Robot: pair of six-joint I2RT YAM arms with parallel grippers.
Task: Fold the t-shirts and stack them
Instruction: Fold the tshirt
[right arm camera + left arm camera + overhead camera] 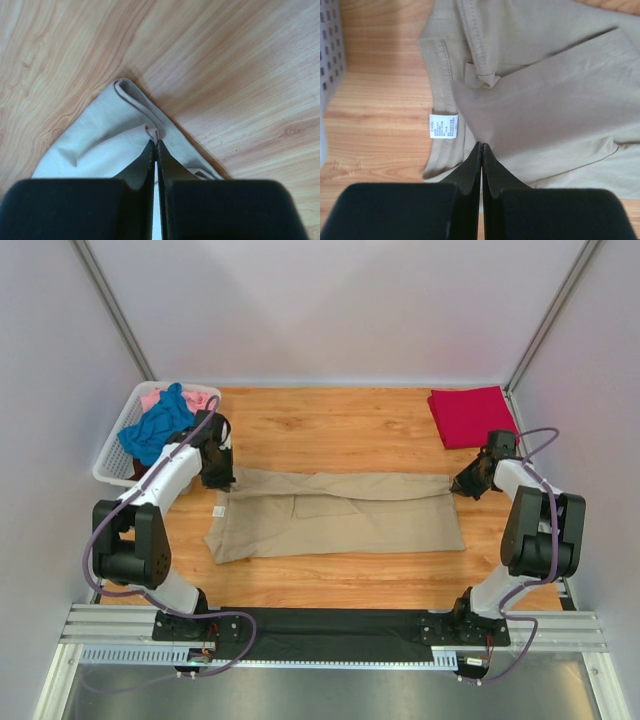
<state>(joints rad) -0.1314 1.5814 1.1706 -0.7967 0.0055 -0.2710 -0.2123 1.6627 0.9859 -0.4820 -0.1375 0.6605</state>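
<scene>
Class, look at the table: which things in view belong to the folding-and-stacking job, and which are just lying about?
Belongs to the job:
- tan t-shirt, pinched at both ends by the left pincer and right pincer
- red t-shirt, folded, far right
- blue t-shirt and pink t-shirt, in the white basket

Just lying about:
- white basket itself
- table

Matt tan cloth t-shirt point(340, 510); smooth, perhaps laminate wood-grain table point(330, 420); white plastic basket point(108, 458).

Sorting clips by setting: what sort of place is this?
Probably a robot test booth: blank white walls box in a wooden table, with arms bolted to a metal rail.
</scene>
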